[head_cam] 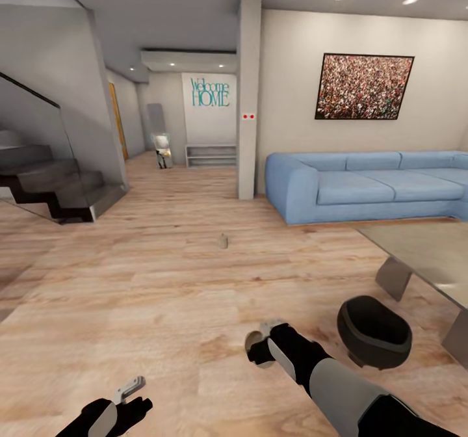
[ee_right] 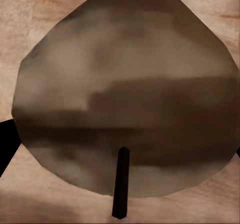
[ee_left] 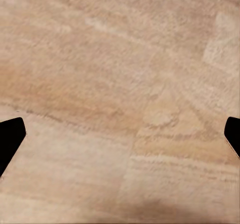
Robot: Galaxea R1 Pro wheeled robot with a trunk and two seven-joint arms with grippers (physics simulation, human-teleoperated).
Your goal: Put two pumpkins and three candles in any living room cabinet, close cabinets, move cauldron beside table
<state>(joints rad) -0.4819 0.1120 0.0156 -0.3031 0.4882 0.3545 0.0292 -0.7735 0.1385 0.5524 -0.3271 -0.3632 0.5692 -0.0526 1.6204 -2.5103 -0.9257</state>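
On the wood floor ahead of me, my right jaws (head_cam: 260, 344) are open around a tan candle (ee_right: 125, 94), just left of the black cauldron (head_cam: 374, 331) beside the glass surface (head_cam: 422, 255). Another candle (head_cam: 223, 240) stands farther off. My left jaws (ee_left: 120, 134) hang spread apart over bare floor.

The right arm (head_cam: 338, 385) is showing a black forearm, a light grey sleeve section and a black upper part, with a pale strip running along the wrist. The left arm (head_cam: 104, 417) is showing black casing with a grey panel and a small grey metal bracket.
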